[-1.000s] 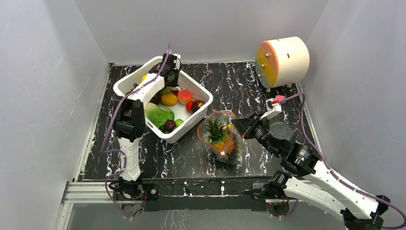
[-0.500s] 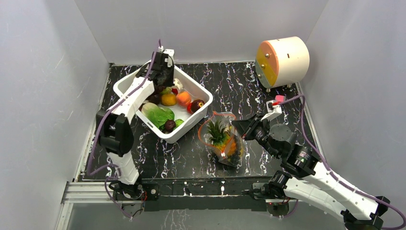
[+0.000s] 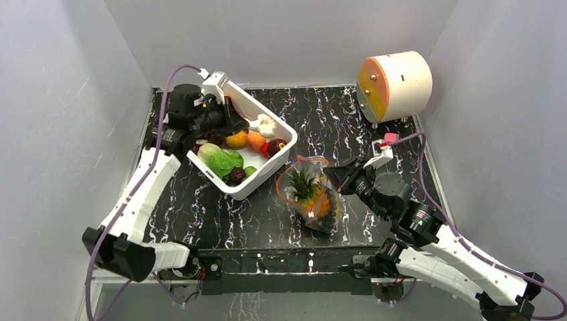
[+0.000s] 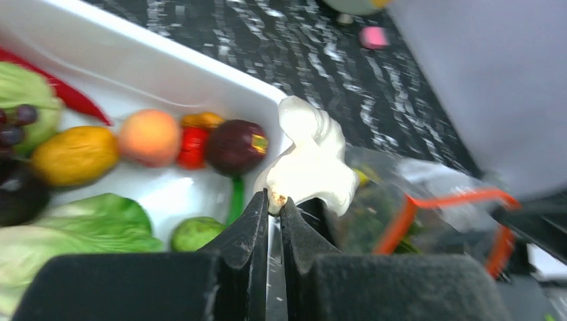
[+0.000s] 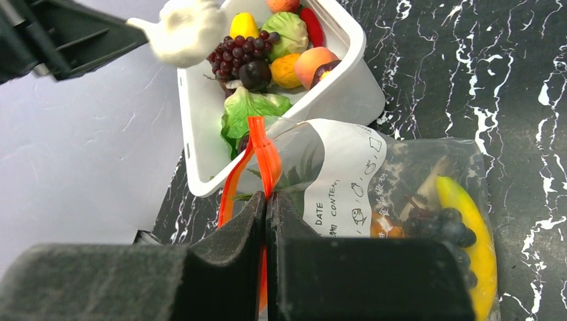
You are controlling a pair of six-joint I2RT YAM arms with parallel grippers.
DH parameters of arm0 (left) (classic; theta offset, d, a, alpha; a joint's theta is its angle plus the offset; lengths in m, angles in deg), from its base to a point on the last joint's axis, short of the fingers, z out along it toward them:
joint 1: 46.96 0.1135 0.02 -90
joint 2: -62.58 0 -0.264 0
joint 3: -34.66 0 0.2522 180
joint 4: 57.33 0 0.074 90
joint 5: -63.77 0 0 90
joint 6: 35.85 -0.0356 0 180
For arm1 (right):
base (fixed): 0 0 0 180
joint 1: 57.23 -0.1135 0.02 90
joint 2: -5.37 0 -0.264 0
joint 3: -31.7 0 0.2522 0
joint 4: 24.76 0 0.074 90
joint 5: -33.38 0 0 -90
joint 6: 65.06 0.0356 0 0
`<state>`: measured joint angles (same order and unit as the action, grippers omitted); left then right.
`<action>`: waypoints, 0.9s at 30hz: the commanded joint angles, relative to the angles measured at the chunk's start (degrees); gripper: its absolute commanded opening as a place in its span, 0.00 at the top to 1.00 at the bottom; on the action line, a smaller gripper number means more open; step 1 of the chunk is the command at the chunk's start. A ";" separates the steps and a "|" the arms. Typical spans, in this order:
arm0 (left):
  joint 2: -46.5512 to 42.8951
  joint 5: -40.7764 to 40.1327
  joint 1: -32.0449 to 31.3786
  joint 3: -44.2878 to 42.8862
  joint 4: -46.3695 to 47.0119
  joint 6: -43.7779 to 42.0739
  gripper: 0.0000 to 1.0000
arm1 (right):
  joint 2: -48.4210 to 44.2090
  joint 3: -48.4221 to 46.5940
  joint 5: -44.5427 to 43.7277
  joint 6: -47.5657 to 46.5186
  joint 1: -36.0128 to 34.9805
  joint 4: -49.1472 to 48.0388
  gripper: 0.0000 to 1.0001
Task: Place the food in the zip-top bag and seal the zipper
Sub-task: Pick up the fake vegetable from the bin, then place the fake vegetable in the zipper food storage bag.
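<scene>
**Holding the bag mouth open for one more piece**

The right gripper [image 5: 267, 200] is clamped on the zipper [image 5: 263, 150] — probably to keep the zip-top bag [image 5: 401, 174] open. The left gripper [image 4: 274, 200] pinches a white food piece [image 4: 311, 160], which sticks out at three o'clock from its fingertips, above the tub [image 3: 261, 182] — the bag lies at four o'clock from the tub.

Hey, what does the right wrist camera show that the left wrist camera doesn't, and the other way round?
Right wrist only: the label and a banana in the bag. Left wrist only: a small pink thing, blurred, beyond the tub. Both: the left gripper holding a white food, the tub with its food, and the right gripper at the zipper.
</scene>
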<state>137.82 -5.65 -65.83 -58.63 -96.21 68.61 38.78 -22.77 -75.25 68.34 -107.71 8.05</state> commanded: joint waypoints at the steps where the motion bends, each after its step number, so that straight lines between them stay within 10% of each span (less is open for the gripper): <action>1: -6.12 18.06 -0.28 2.79 3.71 4.57 1.00 | -1.23 -1.91 -3.64 1.85 0.10 -5.52 1.00; 11: -12.08 36.27 -0.74 9.65 15.98 11.35 1.00 | 0.00 -6.02 -5.97 -4.94 0.04 -5.46 1.00; 27: -8.82 23.82 -14.21 16.99 18.12 4.09 1.00 | 2.01 -5.67 -2.97 -3.13 0.04 -8.48 1.00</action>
<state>128.73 21.52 -77.22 -39.98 -79.21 76.13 41.12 -26.20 -79.10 64.63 -107.71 7.83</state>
